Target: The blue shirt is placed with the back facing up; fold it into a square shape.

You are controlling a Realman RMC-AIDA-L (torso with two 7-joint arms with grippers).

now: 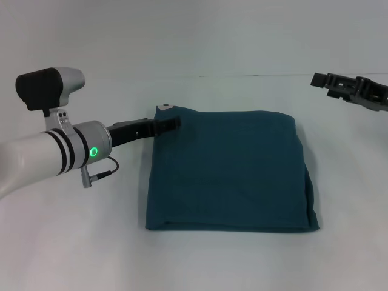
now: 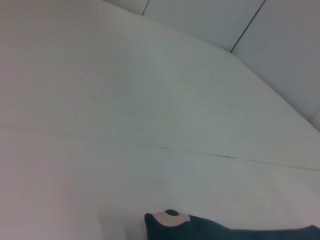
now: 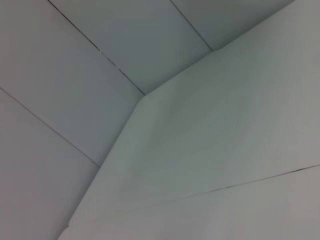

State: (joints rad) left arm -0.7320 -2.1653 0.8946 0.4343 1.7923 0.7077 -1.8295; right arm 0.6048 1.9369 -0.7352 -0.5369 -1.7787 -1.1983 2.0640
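Now one blue shirt (image 1: 227, 173) lies folded square; two grippers' jaws' state unclear.

you see the blue shirt (image 1: 230, 173) as soft matt cloth, lightly creased. the table (image 1: 73, 248) under it looks smooth and matt white. the left arm (image 1: 36, 157) wears glossy white plastic casing.

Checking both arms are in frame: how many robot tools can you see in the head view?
2. The left tool sits at the far left corner of the folded blue shirt. The right tool hangs above the table, off the shirt's far right, partly cut off.
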